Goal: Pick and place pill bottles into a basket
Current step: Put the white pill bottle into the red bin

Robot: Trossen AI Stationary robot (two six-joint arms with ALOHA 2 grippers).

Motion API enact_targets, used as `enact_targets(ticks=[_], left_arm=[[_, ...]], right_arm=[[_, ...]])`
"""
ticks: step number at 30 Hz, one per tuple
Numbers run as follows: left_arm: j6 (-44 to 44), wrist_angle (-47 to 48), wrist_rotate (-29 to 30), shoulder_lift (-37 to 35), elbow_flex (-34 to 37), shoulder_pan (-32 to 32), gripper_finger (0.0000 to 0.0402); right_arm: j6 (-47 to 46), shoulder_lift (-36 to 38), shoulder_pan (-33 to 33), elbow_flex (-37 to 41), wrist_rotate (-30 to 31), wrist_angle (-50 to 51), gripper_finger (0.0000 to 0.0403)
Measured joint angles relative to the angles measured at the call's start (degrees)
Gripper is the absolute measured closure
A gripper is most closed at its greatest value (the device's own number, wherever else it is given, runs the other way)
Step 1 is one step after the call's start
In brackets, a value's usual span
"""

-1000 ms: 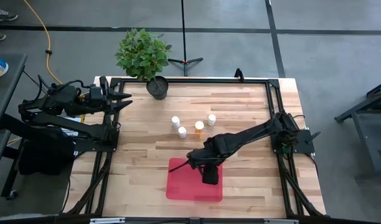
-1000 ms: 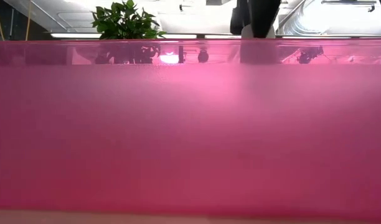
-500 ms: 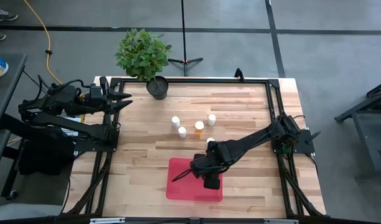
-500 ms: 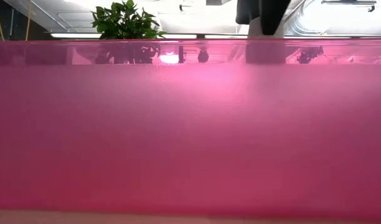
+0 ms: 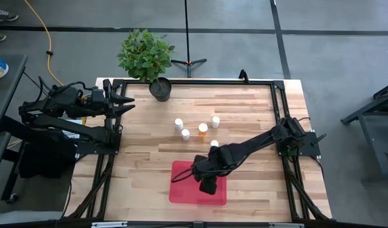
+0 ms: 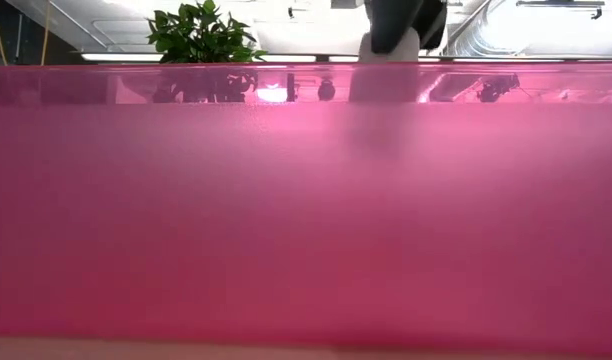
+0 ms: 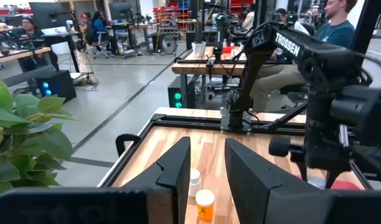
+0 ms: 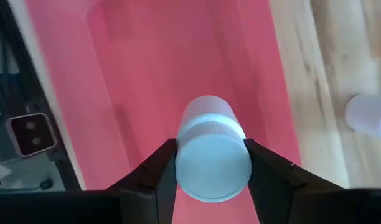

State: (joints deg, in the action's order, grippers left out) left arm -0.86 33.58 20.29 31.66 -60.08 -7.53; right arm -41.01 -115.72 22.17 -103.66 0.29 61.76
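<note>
The basket is a shallow red tray (image 5: 184, 190) near the table's front edge; its near wall (image 6: 286, 220) fills the low view. My right gripper (image 5: 207, 183) hangs over the tray, pointing steeply down, shut on a white pill bottle (image 8: 208, 118). That bottle (image 6: 386, 60) shows under the dark gripper in the low view. Several more pill bottles stand upright on the wood beyond the tray, among them a white one (image 5: 179, 123), an amber one (image 5: 203, 128) and one closest to the tray (image 5: 214, 144). My left gripper (image 5: 123, 105) waits open at the far left, pointing level. My right gripper pinches the bottle's white cap (image 8: 213, 167) between its two fingers (image 8: 158, 171), one on each side. The fingers come from above, slanting steeply down. The bottle hangs below them, cap up, over the tray's floor; the tray's near wall hides its lower end.
A potted plant (image 5: 146, 56) stands at the table's far left corner, close to my left gripper. A black frame (image 5: 279, 120) runs around the table's edges. Bare wood (image 5: 257, 183) lies right of the tray. People sit at desks in the room beyond (image 7: 340, 18).
My right gripper, still shut on the white bottle, has drifted a little toward the table's left and near edge over the tray and sunk slightly. Its wrist has rolled, turning the bottle with it.
</note>
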Motion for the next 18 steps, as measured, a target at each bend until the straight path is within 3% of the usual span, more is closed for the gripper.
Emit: enact_targets(ticks=[8, 18], left_arm=[[-0.13, 0.00, -0.37, -0.02, 0.01, 0.00, 0.0268], [-0.13, 0.78, -0.37, 0.00, 0.01, 0.00, 0.0268]], right_arm=[[-3.98, -0.11, -0.21, 6.34, -2.53, -5.09, 0.0255], [-3.94, -0.11, -1.54, 6.46, -3.81, -0.76, 0.0255]])
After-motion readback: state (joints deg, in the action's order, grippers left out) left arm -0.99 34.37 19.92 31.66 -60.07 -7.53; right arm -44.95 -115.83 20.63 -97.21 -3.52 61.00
